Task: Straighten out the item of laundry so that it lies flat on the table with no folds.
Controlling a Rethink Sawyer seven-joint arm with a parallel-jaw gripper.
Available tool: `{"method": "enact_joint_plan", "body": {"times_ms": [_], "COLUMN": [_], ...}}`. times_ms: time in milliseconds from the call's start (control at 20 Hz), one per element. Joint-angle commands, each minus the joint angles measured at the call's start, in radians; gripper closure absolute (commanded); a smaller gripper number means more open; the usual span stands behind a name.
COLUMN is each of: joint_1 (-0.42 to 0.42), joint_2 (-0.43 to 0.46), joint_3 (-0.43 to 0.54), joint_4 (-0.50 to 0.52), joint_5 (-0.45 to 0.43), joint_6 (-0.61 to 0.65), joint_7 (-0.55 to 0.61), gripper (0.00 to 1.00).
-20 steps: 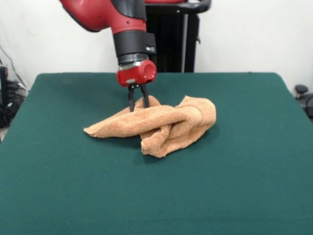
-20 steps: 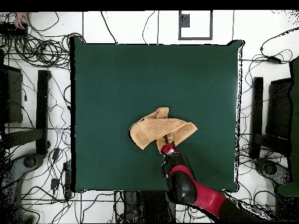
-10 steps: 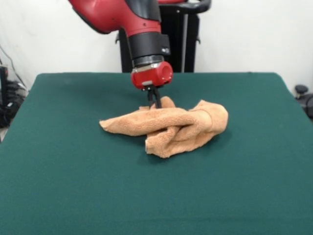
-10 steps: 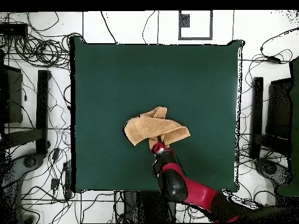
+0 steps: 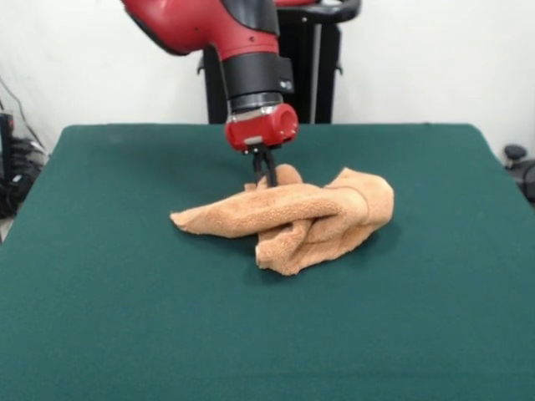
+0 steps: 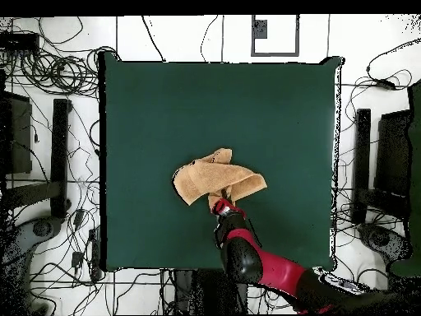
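Black two-fingered gripper [image 5: 266, 177] pinches the crumpled orange-tan terry towel [image 5: 292, 219] at its rear fold; soft, light, best dragged by a corner

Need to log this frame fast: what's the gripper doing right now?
Gripper: shut on the towel, pinching its far edge; the towel lies crumpled on the table.

White wall [image 5: 435, 58] behind; cables [image 6: 57, 74] tangled across pale floor [image 6: 370, 49].

The red and black arm [image 5: 217, 33] reaches down at a slant, its tool [image 5: 265, 170] pinched tight together at the tips.
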Motion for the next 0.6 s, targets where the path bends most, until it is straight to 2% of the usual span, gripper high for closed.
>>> {"method": "enact_joint_plan", "body": {"times_ms": [50, 450, 600], "joint_1": [0.011, 0.016, 0.031], "joint_2": [-0.072, -0.128, -0.149], "joint_3": [0.029, -0.034, -0.062], "joint_4": [-0.098, -0.049, -0.064], "joint_5": [0.055, 0.053, 0.041], "joint_6": [0.082, 0.134, 0.232], "joint_7": [0.173, 0.145, 0.088], "gripper": [1.0, 1.0, 1.0]}}
